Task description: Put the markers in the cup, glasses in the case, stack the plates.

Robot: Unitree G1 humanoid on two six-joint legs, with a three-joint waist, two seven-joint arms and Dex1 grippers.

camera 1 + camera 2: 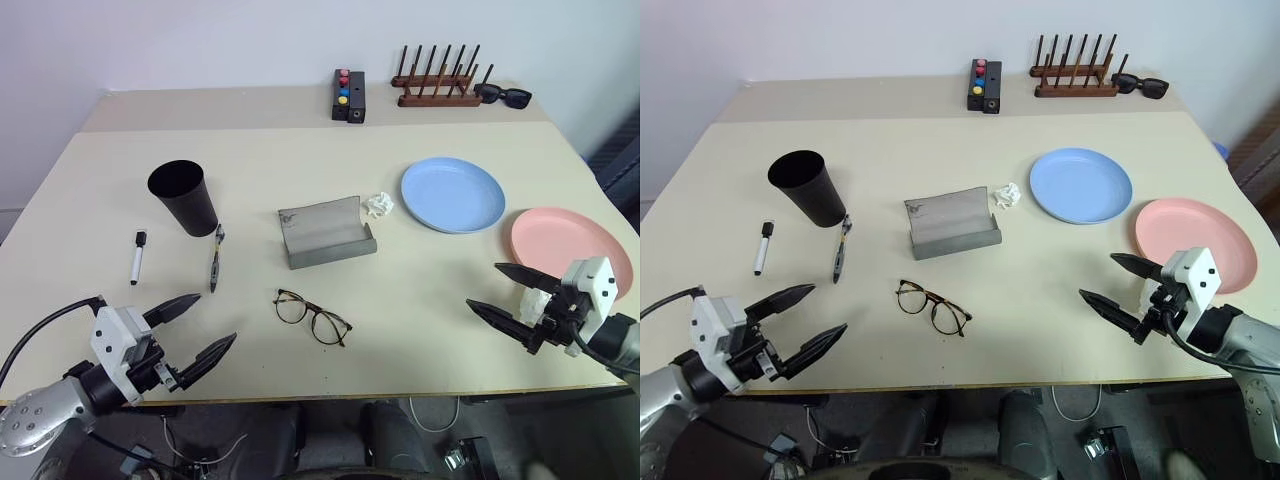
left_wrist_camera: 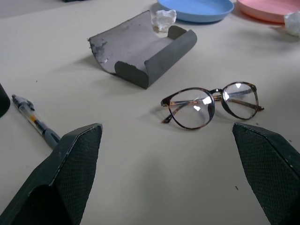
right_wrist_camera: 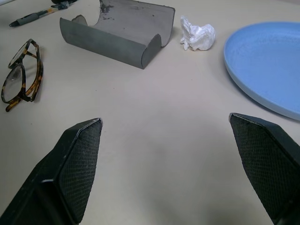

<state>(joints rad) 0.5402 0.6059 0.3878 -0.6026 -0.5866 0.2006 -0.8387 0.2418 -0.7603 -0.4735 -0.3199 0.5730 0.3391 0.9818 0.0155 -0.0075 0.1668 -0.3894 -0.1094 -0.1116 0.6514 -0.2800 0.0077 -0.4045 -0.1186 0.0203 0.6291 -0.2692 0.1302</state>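
Both grippers empty, jaws spread: left gripper (image 1: 198, 328), right gripper (image 1: 500, 290). Glasses (image 1: 312, 317) at case's (image 1: 326, 233) six o'clock; advise gripping the bridge.

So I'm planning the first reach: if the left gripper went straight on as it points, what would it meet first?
Probably the glasses, which lie ahead between the open left gripper fingers; the case lies beyond.

Bright, even light; soft shadows; views sharp, perhaps slightly edge-distorted.

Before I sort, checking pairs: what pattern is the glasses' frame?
Dark tortoiseshell on the glasses, clearest in the left wrist view.
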